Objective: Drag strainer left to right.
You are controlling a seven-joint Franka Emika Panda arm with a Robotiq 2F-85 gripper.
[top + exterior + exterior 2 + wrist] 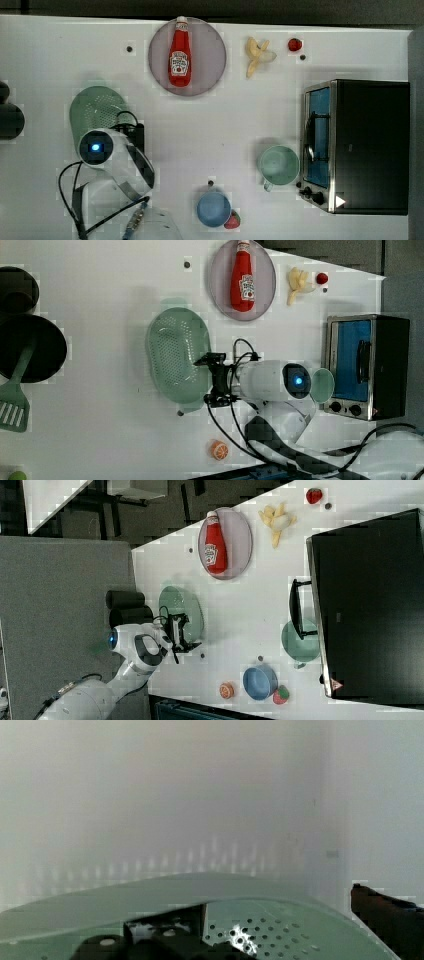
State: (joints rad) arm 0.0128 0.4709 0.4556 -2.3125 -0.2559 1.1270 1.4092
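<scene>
While my claw (212, 380) hangs spread wide at the rim of the strainer (176, 355), gripping nothing, I judge I'm at the approach step; one finger seems inside the wall, one outside. The strainer sits on the counter (215, 120) toward the top view's left edge. Next I must close on the rim, then drag

A white table (210, 125) carries the whole scene, evenly lit with soft shadows. Beyond the table's far edge in the top view lies a dark strip of floor (210, 7). In the right view, grey carpet (60, 590) lies just beside the table, with dark furniture legs (115, 515) and another white surface (50, 500) farther off.
</scene>
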